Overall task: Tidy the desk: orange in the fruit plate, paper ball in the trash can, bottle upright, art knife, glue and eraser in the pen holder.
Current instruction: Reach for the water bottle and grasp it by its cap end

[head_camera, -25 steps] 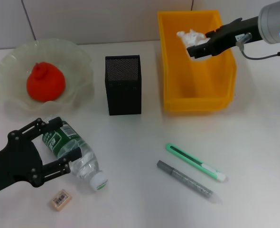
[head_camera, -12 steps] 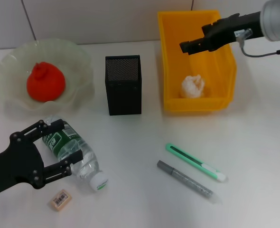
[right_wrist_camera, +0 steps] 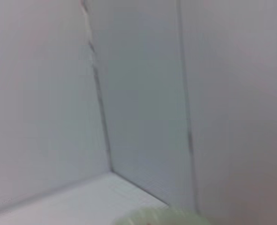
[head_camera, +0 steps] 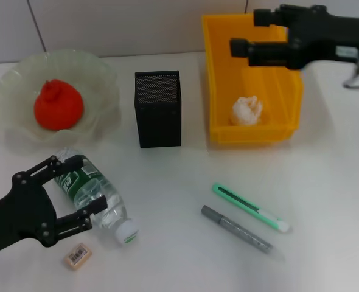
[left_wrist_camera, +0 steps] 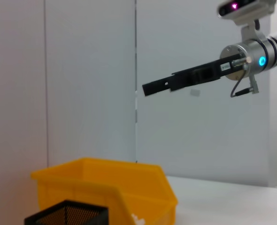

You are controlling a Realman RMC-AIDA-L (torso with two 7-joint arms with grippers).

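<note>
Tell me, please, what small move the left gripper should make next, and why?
Probably keep the left gripper open and move it right, past the clear plastic bottle with the green label: it lies on its side on the white desk, well below the spread fingers. The white paper ball already sits in the yellow bin.

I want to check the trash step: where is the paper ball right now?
In the head view, the paper ball lies inside the yellow bin on the robot's right, near its front wall, with the open right gripper above the bin.
</note>
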